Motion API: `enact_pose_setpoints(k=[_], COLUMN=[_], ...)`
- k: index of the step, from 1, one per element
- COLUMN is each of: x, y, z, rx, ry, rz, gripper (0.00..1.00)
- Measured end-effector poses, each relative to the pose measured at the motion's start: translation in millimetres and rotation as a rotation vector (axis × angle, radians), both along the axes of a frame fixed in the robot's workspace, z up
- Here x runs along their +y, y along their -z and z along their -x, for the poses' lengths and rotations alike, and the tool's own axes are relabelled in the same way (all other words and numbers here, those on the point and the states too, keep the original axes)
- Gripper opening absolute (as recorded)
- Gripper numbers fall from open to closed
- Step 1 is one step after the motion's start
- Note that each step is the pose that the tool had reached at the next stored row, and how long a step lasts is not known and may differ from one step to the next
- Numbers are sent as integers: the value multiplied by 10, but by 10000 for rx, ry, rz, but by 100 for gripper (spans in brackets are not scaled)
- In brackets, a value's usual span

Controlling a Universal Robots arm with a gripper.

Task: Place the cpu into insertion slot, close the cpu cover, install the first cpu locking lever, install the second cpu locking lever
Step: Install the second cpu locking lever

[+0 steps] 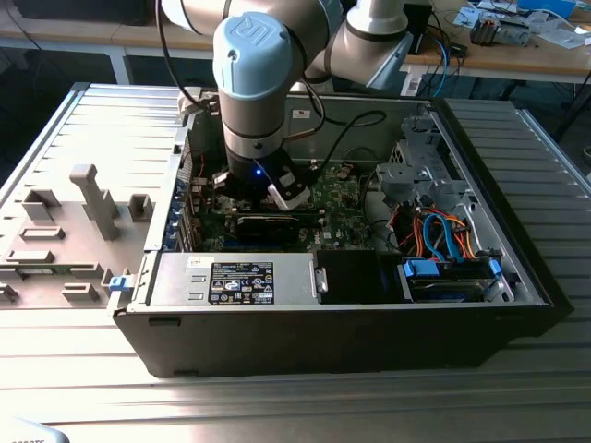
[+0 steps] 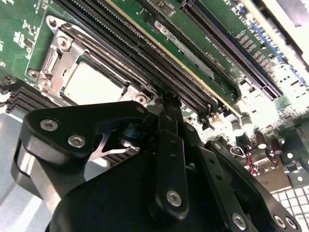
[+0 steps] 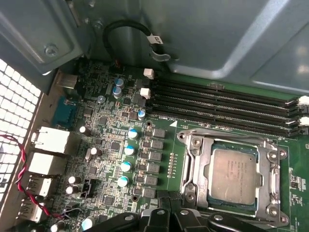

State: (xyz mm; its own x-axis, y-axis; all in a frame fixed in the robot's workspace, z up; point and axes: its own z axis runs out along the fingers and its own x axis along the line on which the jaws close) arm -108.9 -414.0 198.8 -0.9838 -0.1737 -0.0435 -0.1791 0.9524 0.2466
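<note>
The cpu [image 3: 233, 175] sits flat in its slot on the green board [image 3: 116, 140], with the cpu cover [image 3: 198, 159] shut down around it. The gripper [image 2: 166, 104] hangs just beside the slot; its jaws look pressed together, holding nothing.

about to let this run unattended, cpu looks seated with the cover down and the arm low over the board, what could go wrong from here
1. The gripper hangs low beside the memory slots; a sideways drift might scrape them.
2. The cpu sits under the closed cpu cover. Whether the levers are latched is unclear, so pressure there could possibly shift the frame.
3. A black cable loops near the case wall; the arm could snag it.
</note>
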Motion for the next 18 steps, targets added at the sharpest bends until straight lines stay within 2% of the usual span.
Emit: enact_pose_setpoints(k=[3, 5, 6, 7, 8, 9, 10, 12, 13, 15, 17, 18], x=[-1, -1, -1, 9, 22, 33, 58, 152, 191, 251, 340, 371], y=[-45, -59, -67, -67, -66, -67, -67, -67, -67, -66, -66, -67], z=[2, 1, -21, -57, -88, -110, -144, -223, -249, -282, -338, -363], rx=[5, 3, 6, 10, 17, 22, 30, 42, 44, 48, 57, 61], ry=[2, 2, 3, 2, 2, 2, 2, 4, 2, 2, 0, 3], rz=[16, 57, 195, 378, 506, 597, 730, 981, 1082, 1206, 1381, 1420], gripper=[11, 11, 11, 11, 11, 11, 11, 11, 11, 11, 11, 11])
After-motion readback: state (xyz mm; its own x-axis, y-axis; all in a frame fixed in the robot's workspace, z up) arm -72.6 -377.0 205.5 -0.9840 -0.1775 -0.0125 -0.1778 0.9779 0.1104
